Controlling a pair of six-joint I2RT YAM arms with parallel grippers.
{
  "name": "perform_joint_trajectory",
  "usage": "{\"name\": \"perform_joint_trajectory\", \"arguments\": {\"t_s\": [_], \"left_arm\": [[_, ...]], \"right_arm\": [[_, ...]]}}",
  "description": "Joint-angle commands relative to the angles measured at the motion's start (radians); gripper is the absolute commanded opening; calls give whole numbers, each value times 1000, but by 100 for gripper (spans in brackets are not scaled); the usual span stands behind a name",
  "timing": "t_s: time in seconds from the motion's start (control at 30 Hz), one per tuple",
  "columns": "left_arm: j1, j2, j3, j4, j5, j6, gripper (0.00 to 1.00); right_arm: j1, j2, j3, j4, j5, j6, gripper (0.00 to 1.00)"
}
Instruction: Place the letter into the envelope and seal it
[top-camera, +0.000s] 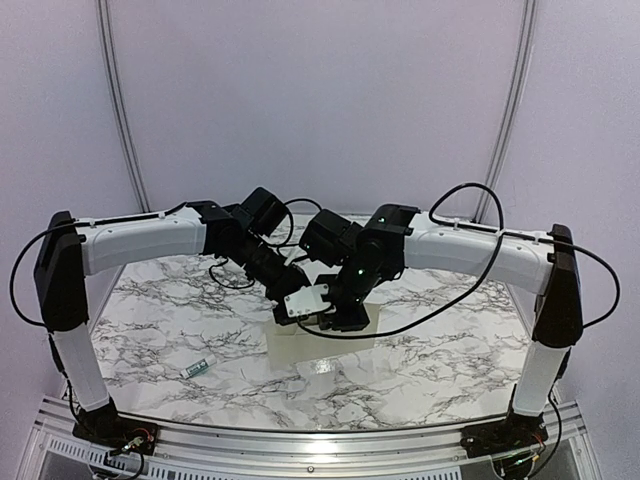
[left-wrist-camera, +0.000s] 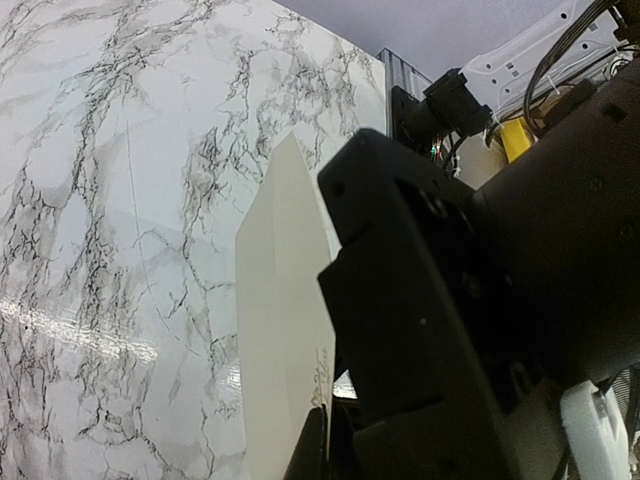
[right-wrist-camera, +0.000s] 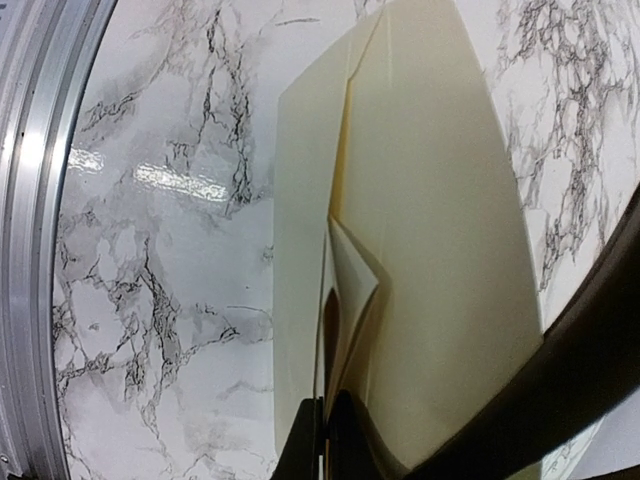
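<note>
Envelope (right-wrist-camera: 440, 200) looked thin, floppy, prob. creased easily; best hold = flap edge, light pinch. R end effector (right-wrist-camera: 322, 440) clenched on its fold; L end effector (left-wrist-camera: 322, 445) clenched, grip unclear.

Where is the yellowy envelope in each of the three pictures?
Top external: the envelope lies mid-picture, slightly below centre.
Left wrist: the envelope stands in the centre, reaching the bottom edge.
Right wrist: the envelope fills the middle and right.
Shared landmark: the marble table under it.
</note>
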Motion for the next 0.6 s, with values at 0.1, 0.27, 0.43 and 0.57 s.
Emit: {"name": "perform_joint_trajectory", "arguments": {"t_s": [0.1, 0.27, 0.43, 0.57], "left_arm": [[-8, 6, 27, 18, 63, -16, 0], [7, 18, 16, 22, 46, -44, 0], [15, 25, 12, 84, 9, -147, 0], [19, 32, 10, 144, -34, -261, 0]], "right_arm": [[23, -38, 9, 72, 43, 21, 7], [22, -148, 20, 73, 25, 22, 28], [16, -230, -58, 104, 34, 19, 45], [15, -289, -175, 178, 5, 6, 50]]}}
